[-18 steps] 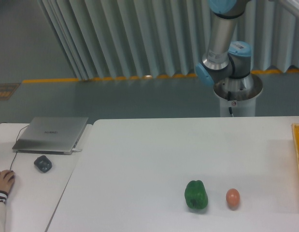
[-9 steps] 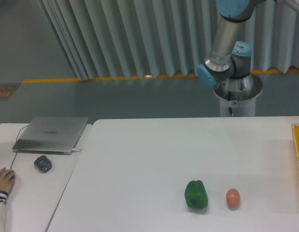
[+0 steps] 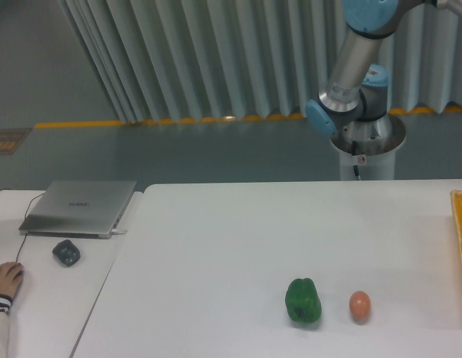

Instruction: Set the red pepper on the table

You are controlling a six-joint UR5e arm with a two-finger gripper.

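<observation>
The table (image 3: 216, 261) is a large white one with a smooth, matte top and rounded corners, filling most of the lower part of the view. Its far edge runs level across the middle of the picture, its left edge slants down toward the near left, and the right and near sides run out of the frame. The red pepper cannot be seen anywhere in this view, neither on the tabletop nor above it.

On the table (image 3: 216, 246), the bell pepper (image 3: 303, 301) sits just left of the egg (image 3: 359, 306); the laptop (image 3: 78, 206) lies on the desk (image 3: 36, 313) to the left.
</observation>
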